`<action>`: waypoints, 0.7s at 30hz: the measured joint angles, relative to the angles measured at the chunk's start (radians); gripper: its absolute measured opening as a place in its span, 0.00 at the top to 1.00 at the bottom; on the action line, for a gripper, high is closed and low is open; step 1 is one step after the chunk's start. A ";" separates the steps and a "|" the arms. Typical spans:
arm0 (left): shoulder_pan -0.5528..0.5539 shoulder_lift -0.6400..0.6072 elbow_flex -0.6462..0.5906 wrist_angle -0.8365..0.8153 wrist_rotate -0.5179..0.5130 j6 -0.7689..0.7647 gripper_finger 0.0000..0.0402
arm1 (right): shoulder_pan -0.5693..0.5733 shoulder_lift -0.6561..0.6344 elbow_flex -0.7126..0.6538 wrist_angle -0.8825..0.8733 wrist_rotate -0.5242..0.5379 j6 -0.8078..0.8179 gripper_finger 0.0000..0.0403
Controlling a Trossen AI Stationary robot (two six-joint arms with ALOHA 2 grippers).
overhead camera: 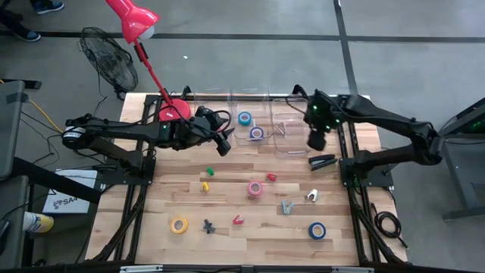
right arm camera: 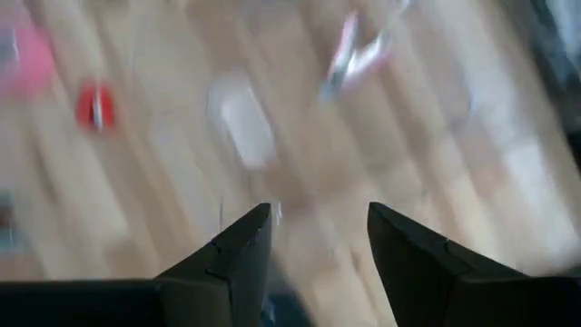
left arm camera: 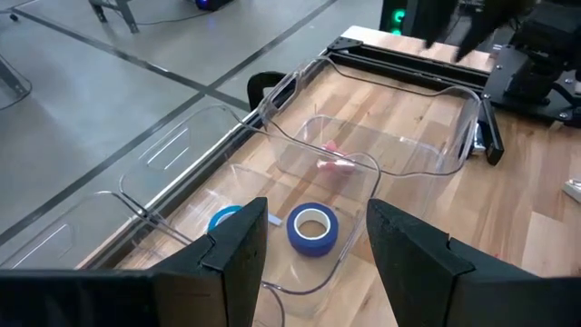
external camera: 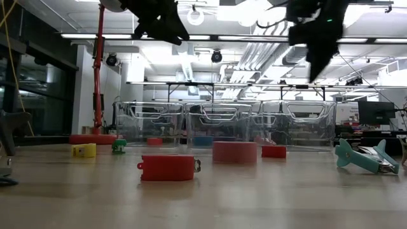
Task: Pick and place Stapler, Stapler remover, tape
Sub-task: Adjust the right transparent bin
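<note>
My left gripper (overhead camera: 224,144) hangs open over the clear bins (overhead camera: 254,114) at the table's far side, with nothing between its fingers. Below it, a blue tape roll (left arm camera: 313,227) and a lighter blue one (left arm camera: 227,218) lie in the middle bin. My right gripper (overhead camera: 317,141) is open and empty, raised just to the right of the right bin, where a pink stapler remover (overhead camera: 280,129) lies. The black stapler (overhead camera: 322,161) lies on the table just beside that bin. Pink (overhead camera: 255,188), yellow (overhead camera: 179,225) and blue (overhead camera: 317,230) tape rolls lie flat on the table.
Small stapler removers are scattered mid-table: red (overhead camera: 271,177), red (overhead camera: 239,221), green (overhead camera: 210,172), yellow (overhead camera: 204,186), dark (overhead camera: 208,225), grey-teal (overhead camera: 286,206), white (overhead camera: 311,196). A red lamp's base (overhead camera: 174,111) stands at the far left corner. Bare wood lies along the near edge.
</note>
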 joint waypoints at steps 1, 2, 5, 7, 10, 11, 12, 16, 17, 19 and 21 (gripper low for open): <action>0.000 0.000 0.000 0.000 0.000 0.000 0.54 | 0.005 -0.006 0.000 -0.050 0.000 -0.017 0.56; 0.000 0.000 0.000 0.000 0.000 0.000 0.54 | 0.012 -0.011 -0.001 -0.096 0.000 -0.034 0.56; 0.000 0.000 0.000 0.000 0.000 0.002 0.54 | 0.034 -0.018 -0.013 -0.212 -0.001 -0.062 0.53; 0.000 0.000 0.000 0.000 0.000 0.003 0.54 | 0.049 -0.018 -0.027 -0.273 -0.001 -0.074 0.51; 0.000 0.000 0.000 -0.001 0.000 0.004 0.54 | 0.065 -0.018 -0.061 -0.314 0.012 -0.076 0.46; 0.000 0.000 0.000 -0.001 0.000 0.004 0.54 | 0.069 -0.018 -0.076 -0.320 0.025 -0.076 0.44; 0.000 0.000 0.000 -0.001 0.000 0.004 0.54 | 0.073 -0.018 -0.093 -0.326 0.036 -0.076 0.43; 0.000 0.000 0.000 -0.005 0.001 0.008 0.54 | 0.094 -0.018 -0.178 -0.334 0.055 -0.076 0.37; 0.000 0.000 0.000 -0.006 0.007 0.008 0.54 | 0.101 -0.018 -0.200 -0.331 0.054 -0.076 0.37; 0.000 0.000 0.000 -0.006 0.011 0.008 0.54 | 0.119 -0.018 -0.243 -0.321 0.052 -0.076 0.36; 0.000 0.000 0.000 -0.006 0.012 0.008 0.54 | 0.140 -0.016 -0.260 -0.315 0.065 -0.079 0.36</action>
